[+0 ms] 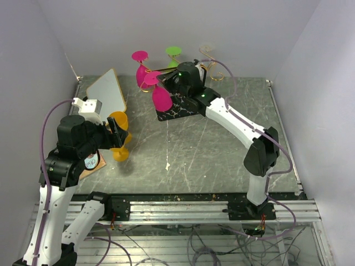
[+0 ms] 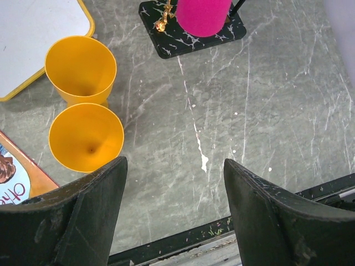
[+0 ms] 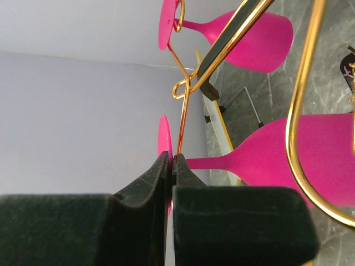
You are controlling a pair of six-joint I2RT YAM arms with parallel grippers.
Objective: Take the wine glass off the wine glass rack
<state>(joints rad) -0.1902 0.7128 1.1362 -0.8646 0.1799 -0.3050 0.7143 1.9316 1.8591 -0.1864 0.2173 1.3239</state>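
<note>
The wine glass rack [image 1: 206, 71] is gold wire on a black marble-look base [image 1: 178, 108] at the back of the table. Two pink wine glasses hang on it, one low [image 1: 161, 98] and one higher [image 1: 142, 73], and a green one [image 1: 173, 51] behind. My right gripper [image 1: 166, 83] is shut on the edge of the low pink glass's foot [image 3: 164, 138], its stem and bowl [image 3: 310, 158] running right, inside a gold wire loop [image 3: 293, 122]. My left gripper [image 2: 173, 163] is open and empty over the table at the left.
Two orange glasses [image 2: 81, 69] [image 2: 86, 137] stand just left of my left gripper. A white board with a yellow rim [image 1: 108, 91] lies at the back left. A printed card [image 2: 11, 177] lies under my left arm. The rack base also shows in the left wrist view [image 2: 188, 40].
</note>
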